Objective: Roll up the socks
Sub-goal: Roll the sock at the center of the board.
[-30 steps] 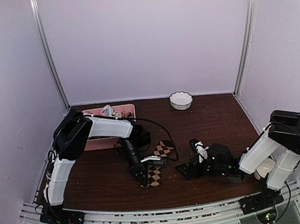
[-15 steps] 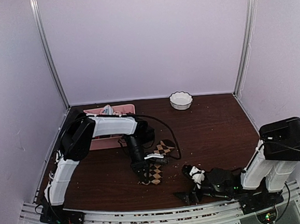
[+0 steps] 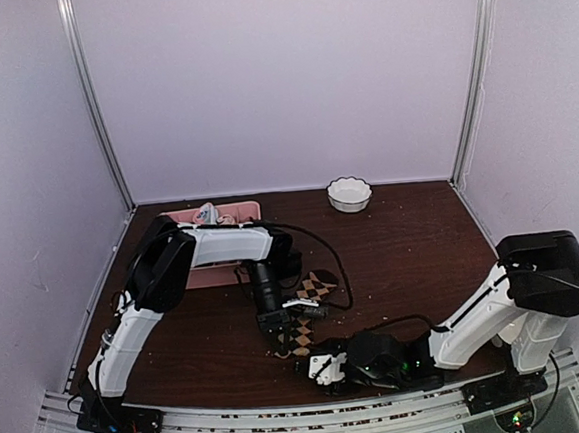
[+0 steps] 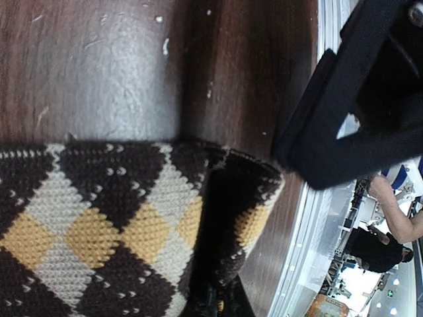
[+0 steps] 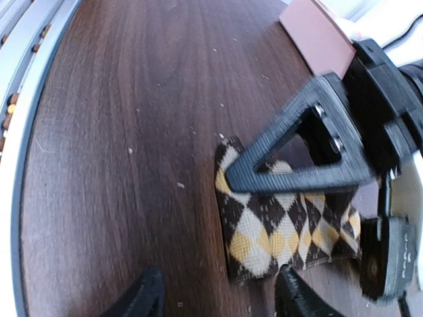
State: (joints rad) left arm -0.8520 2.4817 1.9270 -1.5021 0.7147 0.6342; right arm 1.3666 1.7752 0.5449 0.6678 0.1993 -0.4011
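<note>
The dark brown sock with tan argyle diamonds (image 3: 301,334) lies flat at the front middle of the table. It fills the lower left of the left wrist view (image 4: 99,224) and shows in the right wrist view (image 5: 284,231). My left gripper (image 3: 287,335) is shut on its near end, with a fold pinched between the fingers (image 4: 215,297). One of its black triangular fingers (image 5: 297,178) lies on top of the sock. My right gripper (image 3: 321,362) is open and low at the front edge, its tips (image 5: 218,297) straddling the sock's end without touching. The plain tan sock is not in view.
A pink divided tray (image 3: 239,212) with small rolled bundles stands at the back left, and its corner shows in the right wrist view (image 5: 317,36). A white bowl (image 3: 349,193) stands at the back middle. The metal front rail (image 3: 285,417) runs just in front of my right gripper.
My right arm has swung from the right side leftward along the front edge, down to the sock's near end. My left gripper has shifted slightly right, still on the sock.
</note>
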